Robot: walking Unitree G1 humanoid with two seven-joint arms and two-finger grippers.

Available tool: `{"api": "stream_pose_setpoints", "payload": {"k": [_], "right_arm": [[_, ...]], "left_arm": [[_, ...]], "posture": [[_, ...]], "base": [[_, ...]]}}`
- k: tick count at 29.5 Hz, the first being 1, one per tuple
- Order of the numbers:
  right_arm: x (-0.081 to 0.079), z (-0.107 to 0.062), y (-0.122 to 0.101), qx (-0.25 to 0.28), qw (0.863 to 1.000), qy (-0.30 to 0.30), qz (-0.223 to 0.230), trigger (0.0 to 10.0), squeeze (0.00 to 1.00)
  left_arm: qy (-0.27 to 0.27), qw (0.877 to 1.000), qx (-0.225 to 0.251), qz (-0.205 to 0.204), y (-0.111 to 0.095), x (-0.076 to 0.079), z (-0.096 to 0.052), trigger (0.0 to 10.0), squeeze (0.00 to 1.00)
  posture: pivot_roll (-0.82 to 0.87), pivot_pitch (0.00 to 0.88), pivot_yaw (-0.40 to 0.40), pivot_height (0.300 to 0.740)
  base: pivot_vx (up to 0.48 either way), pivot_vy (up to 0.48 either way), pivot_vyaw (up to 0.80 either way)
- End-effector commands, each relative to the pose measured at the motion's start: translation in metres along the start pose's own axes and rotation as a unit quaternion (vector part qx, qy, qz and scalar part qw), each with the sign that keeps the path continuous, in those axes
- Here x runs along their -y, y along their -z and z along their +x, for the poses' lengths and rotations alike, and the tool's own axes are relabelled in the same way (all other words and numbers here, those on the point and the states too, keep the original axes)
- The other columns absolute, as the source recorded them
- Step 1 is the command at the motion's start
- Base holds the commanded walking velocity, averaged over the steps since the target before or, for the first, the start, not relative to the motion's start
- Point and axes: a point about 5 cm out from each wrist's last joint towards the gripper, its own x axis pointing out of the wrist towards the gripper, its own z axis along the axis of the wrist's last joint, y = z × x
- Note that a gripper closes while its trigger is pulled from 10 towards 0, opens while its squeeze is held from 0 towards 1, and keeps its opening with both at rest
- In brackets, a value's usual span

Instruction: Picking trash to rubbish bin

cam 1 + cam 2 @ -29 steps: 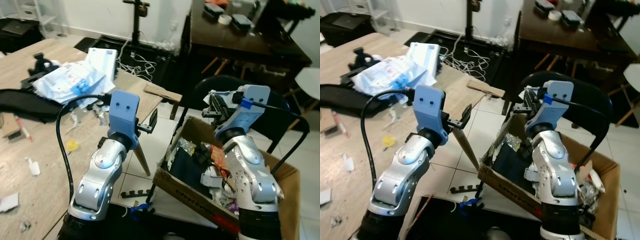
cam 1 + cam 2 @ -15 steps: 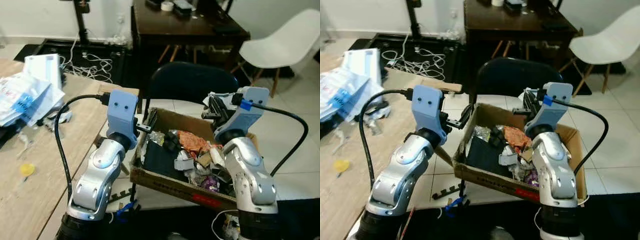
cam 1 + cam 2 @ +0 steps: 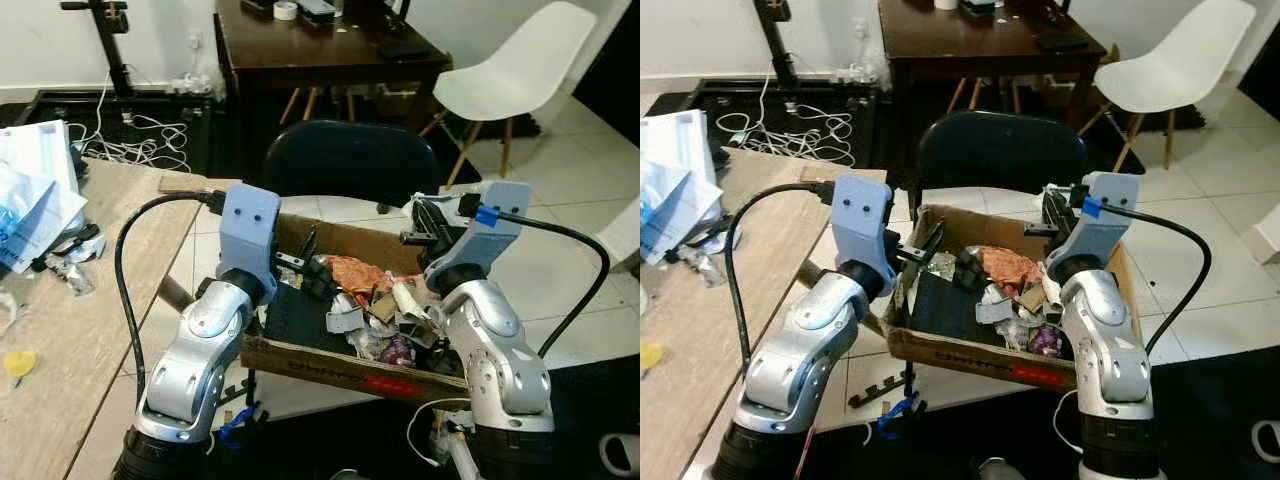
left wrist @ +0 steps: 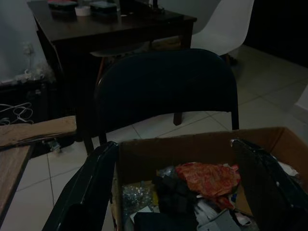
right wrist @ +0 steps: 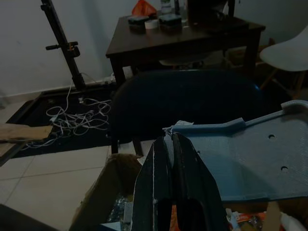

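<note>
Right hand [image 5: 168,139], fingers pressed together on a scrap of white trash [image 5: 169,129], sits frame centre-right above the cardboard box [image 3: 340,362] of rubbish. Left hand [image 4: 178,187], fingers spread wide and empty, points forward over the box's left part.

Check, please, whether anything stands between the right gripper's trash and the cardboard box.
Nothing visible does. The right gripper, apparently shut on a small white scrap, hangs directly above the far side of the open cardboard box, with only air between.

Room around the work area
A dark chair [image 3: 345,160] is at centre, a white chair [image 3: 505,75] upper right, a wooden table [image 3: 80,300] with papers [image 3: 30,195] at left.
</note>
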Motion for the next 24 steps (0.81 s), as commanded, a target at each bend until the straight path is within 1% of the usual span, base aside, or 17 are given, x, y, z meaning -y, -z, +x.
{"api": "stream_pose_setpoints", "payload": {"k": [1,4,6,17,24], "right_arm": [[0.001,-0.004,0.002,-0.006,1.000,0.001,0.004,10.0,0.00],[0.002,-0.004,0.003,-0.008,1.000,0.002,0.004,10.0,0.00],[0.002,-0.005,0.004,-0.010,1.000,0.002,0.004,10.0,0.00],[0.004,-0.008,0.010,-0.023,1.000,0.005,0.003,10.0,0.00],[0.005,-0.008,0.016,-0.038,0.999,0.003,-0.001,10.0,0.00]], "left_arm": [[0.012,1.000,-0.006,-0.014,0.002,0.004,-0.001,10.0,0.00],[0.014,1.000,-0.004,-0.019,0.001,0.005,-0.002,10.0,0.00],[0.014,1.000,-0.003,-0.025,0.000,0.005,-0.002,10.0,0.00],[0.019,1.000,-0.005,-0.023,0.000,0.005,-0.002,10.0,0.00],[0.022,1.000,-0.007,-0.015,0.001,0.007,-0.003,10.0,0.00]], "posture": [[0.07,0.176,-0.026,0.740],[0.07,0.176,-0.026,0.740],[0.07,0.180,-0.024,0.740],[0.07,0.186,-0.016,0.740],[0.08,0.186,-0.016,0.740]], "base": [[0.000,0.000,0.00],[0.000,0.000,0.00],[0.322,0.000,0.00],[0.399,0.000,0.00],[0.000,0.000,0.00]]}}
